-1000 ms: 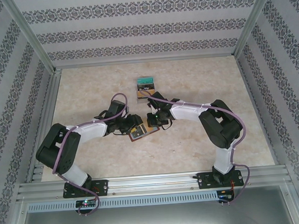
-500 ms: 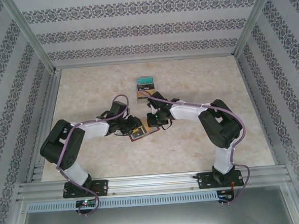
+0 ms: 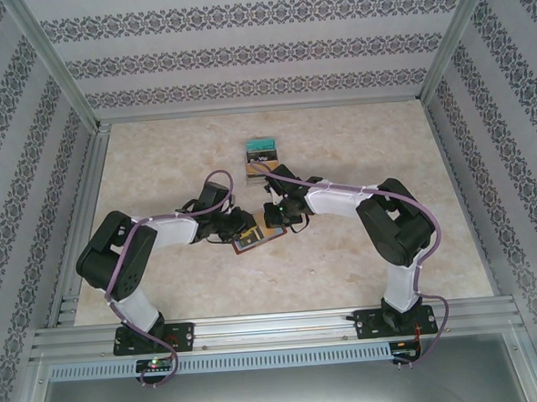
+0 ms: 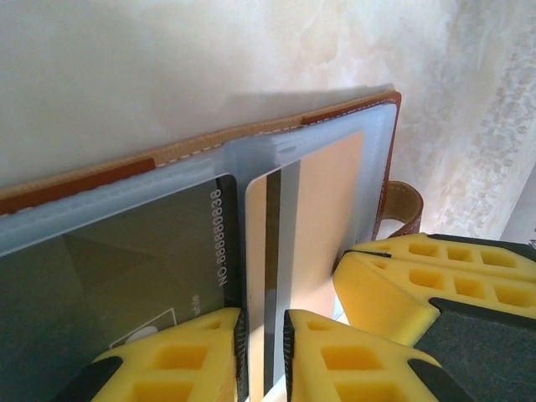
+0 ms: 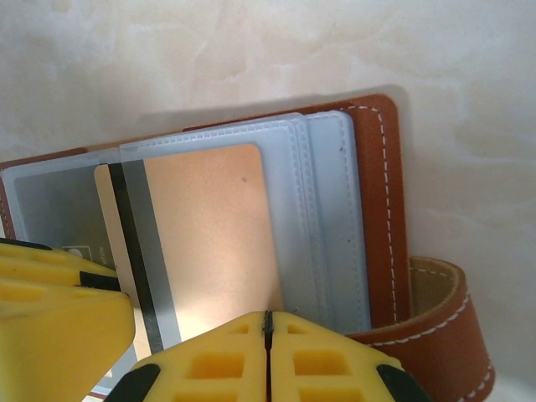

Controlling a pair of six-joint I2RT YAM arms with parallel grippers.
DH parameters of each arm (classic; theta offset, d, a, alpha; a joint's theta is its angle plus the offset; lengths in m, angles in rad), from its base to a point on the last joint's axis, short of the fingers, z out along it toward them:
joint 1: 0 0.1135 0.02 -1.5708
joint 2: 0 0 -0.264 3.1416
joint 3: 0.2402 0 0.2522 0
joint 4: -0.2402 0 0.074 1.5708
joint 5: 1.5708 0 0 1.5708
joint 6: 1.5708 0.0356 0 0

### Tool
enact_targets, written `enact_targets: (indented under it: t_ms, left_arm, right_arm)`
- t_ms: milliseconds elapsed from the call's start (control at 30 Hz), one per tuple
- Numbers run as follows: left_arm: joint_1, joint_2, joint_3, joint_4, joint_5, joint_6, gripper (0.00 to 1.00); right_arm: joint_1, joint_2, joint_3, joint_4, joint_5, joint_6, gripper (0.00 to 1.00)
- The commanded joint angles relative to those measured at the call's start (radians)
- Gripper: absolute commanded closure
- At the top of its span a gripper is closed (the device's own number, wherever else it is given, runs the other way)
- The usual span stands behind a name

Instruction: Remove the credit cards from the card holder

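We are seeing the card holder [image 3: 253, 241] lying open on the bench [image 3: 157, 171], at the centre of the top view, between both claws. The left claw [image 4: 264, 327] is standing almost together over the striped edge of the tan credit card [image 4: 322, 209]. Whether it is pinching the card, we cannot tell. The right claw [image 5: 266, 322] is pressed together at the holder's lower edge.
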Motion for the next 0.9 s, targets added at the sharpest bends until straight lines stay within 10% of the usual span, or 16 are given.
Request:
enact_targets:
  t_ms: [0,433,867]
  left_arm:
    - [0.008,0.024,0.0,0.041,0.019,-0.001,0.79]
    - [0.018,-0.024,-0.013,-0.005,-0.003,0.033,1.0]
    - [0.061,-0.159,-0.094,-0.073,-0.013,0.07,1.0]
  right_arm:
    - [0.013,0.027,0.013,-0.031,-0.01,-0.008,0.91]
    - [0.007,0.032,0.008,-0.027,-0.008,-0.003,0.91]
    - [-0.008,0.025,-0.006,-0.016,-0.013,0.004,0.91]
